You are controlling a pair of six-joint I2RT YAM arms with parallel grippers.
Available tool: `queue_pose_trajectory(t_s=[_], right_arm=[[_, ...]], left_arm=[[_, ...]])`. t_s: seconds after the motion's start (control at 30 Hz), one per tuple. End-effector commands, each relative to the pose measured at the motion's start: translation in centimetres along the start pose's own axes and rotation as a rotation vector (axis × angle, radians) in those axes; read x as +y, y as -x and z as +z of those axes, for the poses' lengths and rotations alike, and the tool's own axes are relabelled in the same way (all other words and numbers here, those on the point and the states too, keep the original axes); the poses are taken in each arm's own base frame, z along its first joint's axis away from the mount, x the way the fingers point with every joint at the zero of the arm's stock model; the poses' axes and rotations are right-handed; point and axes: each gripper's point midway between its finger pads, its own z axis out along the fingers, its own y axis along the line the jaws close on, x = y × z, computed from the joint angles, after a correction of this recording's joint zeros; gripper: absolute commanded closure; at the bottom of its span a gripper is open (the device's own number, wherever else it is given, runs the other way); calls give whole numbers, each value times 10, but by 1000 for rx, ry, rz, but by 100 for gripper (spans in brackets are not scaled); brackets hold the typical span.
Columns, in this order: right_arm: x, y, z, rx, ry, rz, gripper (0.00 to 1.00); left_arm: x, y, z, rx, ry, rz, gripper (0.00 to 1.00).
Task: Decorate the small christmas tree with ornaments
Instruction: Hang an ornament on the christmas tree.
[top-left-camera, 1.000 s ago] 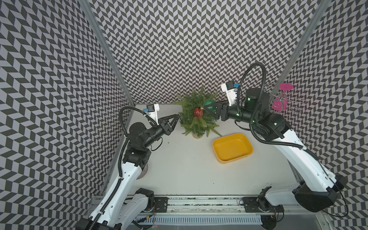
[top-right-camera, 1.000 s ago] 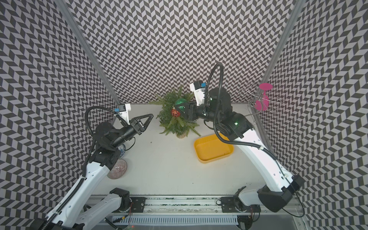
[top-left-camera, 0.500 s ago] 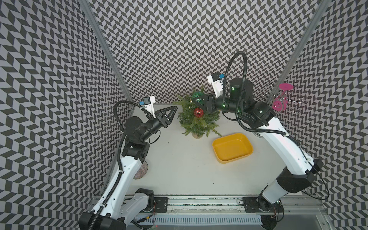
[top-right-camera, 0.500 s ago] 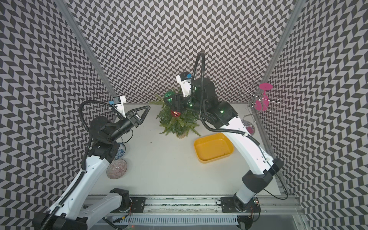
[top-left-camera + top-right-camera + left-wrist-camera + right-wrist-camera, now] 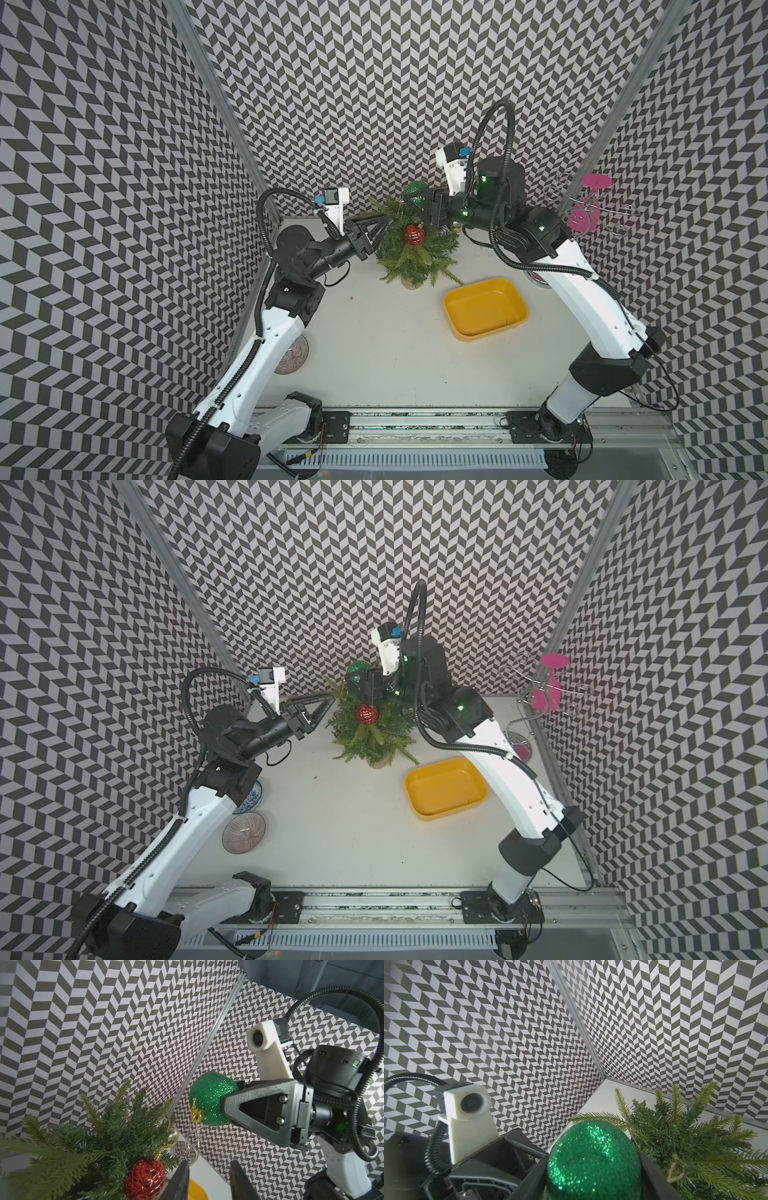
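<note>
My right hand (image 5: 422,205) pinches the green bauble (image 5: 212,1095) just above the small christmas tree (image 5: 415,253) at the desk's (image 5: 374,332) far middle. Its string (image 5: 196,1130) dangles free, I judge, so my left hand (image 5: 207,1167), slightly spread and empty, can guide the loop.

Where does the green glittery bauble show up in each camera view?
In a top view: green bauble in the right gripper, by the treetop.
In a top view: green bauble, same place.
Left wrist: green bauble mid-picture, gripped.
Right wrist: green bauble close up, between the fingers.
Shared landmark: small christmas tree.
</note>
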Motion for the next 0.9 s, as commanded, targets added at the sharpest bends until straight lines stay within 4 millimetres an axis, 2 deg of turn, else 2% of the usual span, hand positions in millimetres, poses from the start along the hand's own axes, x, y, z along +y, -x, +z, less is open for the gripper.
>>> queue_pose_trajectory(t_s=[0.0,0.23,0.43,0.53,0.67,0.87], right_arm=[[1,13,1,-47,-12,-20,42],[1,12,5,-41,-10,-13,42],[1,14,5,-48,-16,-17,42],[0,14,5,-49,-20,-19,42],[0,15,4,-53,-24,-22,42],[-3,13,6,-51,-37,-26,42]], left_arm=[[-5,4,5,8,-4,36,63],[0,0,18,26,40,68,64],[11,0,25,27,94,83,76],[14,1,28,30,103,88,90],[17,3,29,19,118,100,99],[20,6,29,9,139,120,100]])
